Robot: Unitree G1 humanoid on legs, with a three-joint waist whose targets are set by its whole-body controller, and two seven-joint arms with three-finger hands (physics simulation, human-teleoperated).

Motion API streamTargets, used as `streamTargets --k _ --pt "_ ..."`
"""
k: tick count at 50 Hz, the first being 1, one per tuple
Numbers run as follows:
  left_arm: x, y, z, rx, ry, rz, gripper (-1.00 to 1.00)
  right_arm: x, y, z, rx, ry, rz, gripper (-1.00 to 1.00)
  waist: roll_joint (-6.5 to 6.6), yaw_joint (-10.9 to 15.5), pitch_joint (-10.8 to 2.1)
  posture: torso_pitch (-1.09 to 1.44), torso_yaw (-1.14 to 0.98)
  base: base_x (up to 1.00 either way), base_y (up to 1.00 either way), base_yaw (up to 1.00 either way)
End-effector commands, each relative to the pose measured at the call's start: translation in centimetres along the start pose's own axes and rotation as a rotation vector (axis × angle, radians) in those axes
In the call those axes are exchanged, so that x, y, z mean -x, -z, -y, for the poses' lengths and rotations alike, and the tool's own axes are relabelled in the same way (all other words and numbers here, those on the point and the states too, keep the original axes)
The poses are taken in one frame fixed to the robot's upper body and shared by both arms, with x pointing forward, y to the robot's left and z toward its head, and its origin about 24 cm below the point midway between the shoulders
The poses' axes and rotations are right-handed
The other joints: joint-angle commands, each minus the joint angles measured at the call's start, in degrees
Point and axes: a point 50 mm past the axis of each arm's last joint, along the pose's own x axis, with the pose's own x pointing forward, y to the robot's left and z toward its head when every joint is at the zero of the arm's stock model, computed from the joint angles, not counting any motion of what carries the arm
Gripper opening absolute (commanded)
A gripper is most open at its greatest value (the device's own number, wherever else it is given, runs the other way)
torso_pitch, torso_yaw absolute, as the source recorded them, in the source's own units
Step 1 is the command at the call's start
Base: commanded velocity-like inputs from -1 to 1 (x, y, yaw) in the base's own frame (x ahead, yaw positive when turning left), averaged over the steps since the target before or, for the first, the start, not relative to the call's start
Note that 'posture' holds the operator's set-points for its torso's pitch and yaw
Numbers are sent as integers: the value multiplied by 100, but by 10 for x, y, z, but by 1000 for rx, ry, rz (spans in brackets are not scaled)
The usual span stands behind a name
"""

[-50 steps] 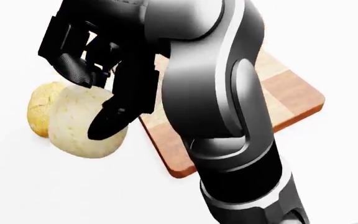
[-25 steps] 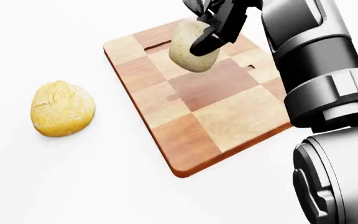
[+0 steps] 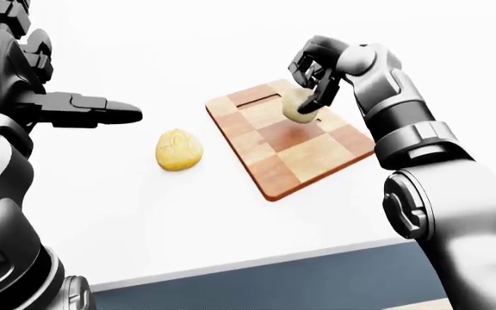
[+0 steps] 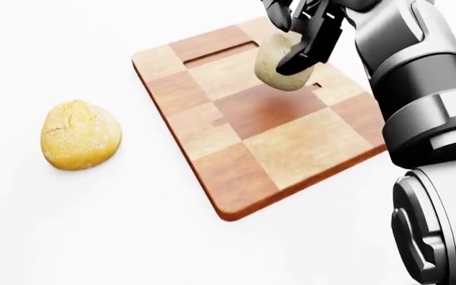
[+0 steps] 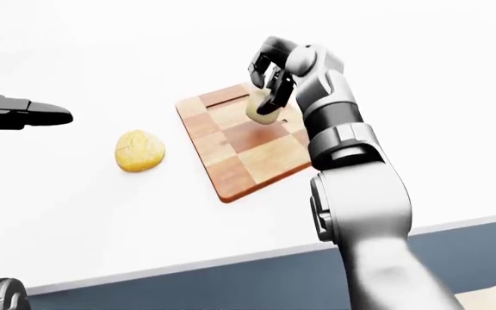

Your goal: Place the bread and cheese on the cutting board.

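Observation:
My right hand (image 4: 293, 43) is shut on a pale rounded piece of cheese (image 4: 272, 66). It holds the cheese just above the upper right part of the checkered wooden cutting board (image 4: 276, 148), and a faint shadow falls on the board beneath it. A yellow bread roll (image 4: 80, 135) lies on the white counter to the left of the board, with nothing touching it. In the left-eye view my left hand (image 3: 101, 110) hovers above and left of the roll, fingers stretched out flat and holding nothing.
The white counter (image 3: 127, 213) spreads around the board and the roll. Its near edge (image 3: 274, 261) runs along the bottom of the eye views, with a dark blue front below. My right forearm (image 4: 426, 119) fills the right side of the head view.
My right hand has carried the cheese from beside the bread roll over to the cutting board, then a little further right and lower. The roll and board stayed put.

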Motion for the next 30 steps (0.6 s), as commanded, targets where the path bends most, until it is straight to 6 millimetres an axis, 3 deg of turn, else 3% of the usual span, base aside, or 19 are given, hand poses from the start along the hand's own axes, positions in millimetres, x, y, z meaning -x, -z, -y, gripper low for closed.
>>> streamTargets --k 1,4,11,16,30 --pt "3 -13 -6 -10 -34 72 100 9 -20 22 31 86 71 -100 12 0 -177 0 0 0 0 0" --pt "4 -13 -6 -10 -34 71 100 9 -20 21 37 83 71 -99 6 6 -180 0 0 0 0 0" --pt "4 -12 -6 -12 -35 70 100 9 -20 21 46 80 73 -65 0 15 -180 0 0 0 0 0" --pt "5 -11 -6 -11 -38 69 100 9 -21 21 49 76 76 -54 -2 18 -185 0 0 0 0 0" --pt "5 -11 -7 -13 -39 69 100 10 -23 21 59 61 86 22 -8 18 -193 0 0 0 0 0"
